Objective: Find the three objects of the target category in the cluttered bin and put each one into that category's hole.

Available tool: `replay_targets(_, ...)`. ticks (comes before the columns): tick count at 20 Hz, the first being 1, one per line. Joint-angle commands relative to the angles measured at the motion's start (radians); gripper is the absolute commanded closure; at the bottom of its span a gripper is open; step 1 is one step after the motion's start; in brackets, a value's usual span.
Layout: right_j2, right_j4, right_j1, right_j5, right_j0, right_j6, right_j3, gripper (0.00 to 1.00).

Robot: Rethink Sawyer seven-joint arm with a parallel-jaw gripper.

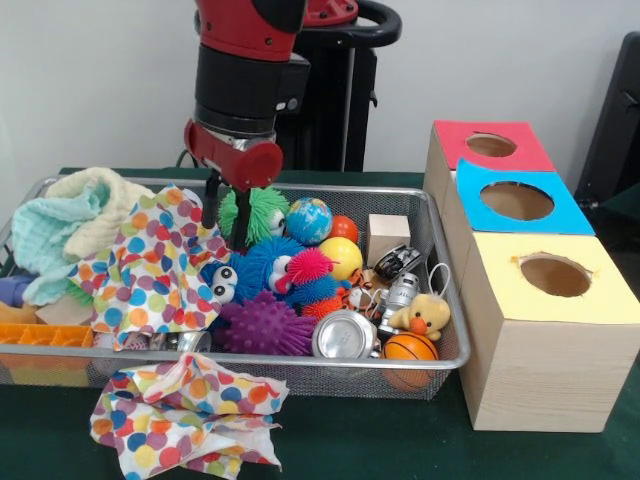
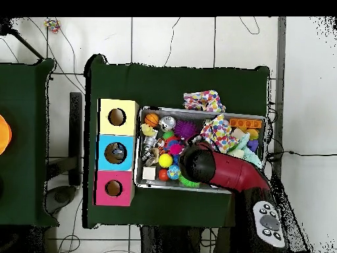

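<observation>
You have 1 wire bin (image 1: 440,352) on the green table (image 1: 380,445), and beside it 3 wooden boxes in a row, each with 1 round hole: the red box (image 1: 490,146), the blue box (image 1: 518,202) and the yellow box (image 1: 552,277).

Count the cloths: 1 polka-dot cloth (image 1: 160,265) lies inside the bin over its middle, and a 2nd polka-dot cloth (image 1: 185,415) lies on the table just in front of the bin. 1 pale mint and cream towel (image 1: 70,225) is heaped at the bin's end away from the boxes.

The balls crowd the other half: 1 green spiky ball (image 1: 262,212), 1 globe ball (image 1: 308,220), 1 yellow ball (image 1: 342,258), 1 purple spiky ball (image 1: 265,325), 1 pink spiky ball (image 1: 310,266) and 1 small basketball (image 1: 410,347). You can also see 1 wooden cube (image 1: 387,236), 1 silver can (image 1: 345,335), 1 yellow plush duck (image 1: 425,315) and 1 orange tray (image 1: 35,335).

The claw (image 1: 227,212) hangs inside the bin with its 2 dark fingers (image 1: 211,205) wide apart, an open gap between them. They hold nothing you can see; one tip stands at the edge of the polka-dot cloth in the bin, the other just in front of the green spiky ball.
</observation>
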Motion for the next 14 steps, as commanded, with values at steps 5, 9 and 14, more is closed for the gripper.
replay_targets(5, 0.023, 0.107, 0.036, 0.163, -0.029, 0.111, -0.031, 0.00)
replay_targets(9, 0.024, 0.122, 0.030, 0.166, -0.026, 0.110, -0.019, 0.00)
replay_targets(14, 0.020, 0.178, -0.021, 0.142, 0.023, 0.189, 0.096, 0.00)
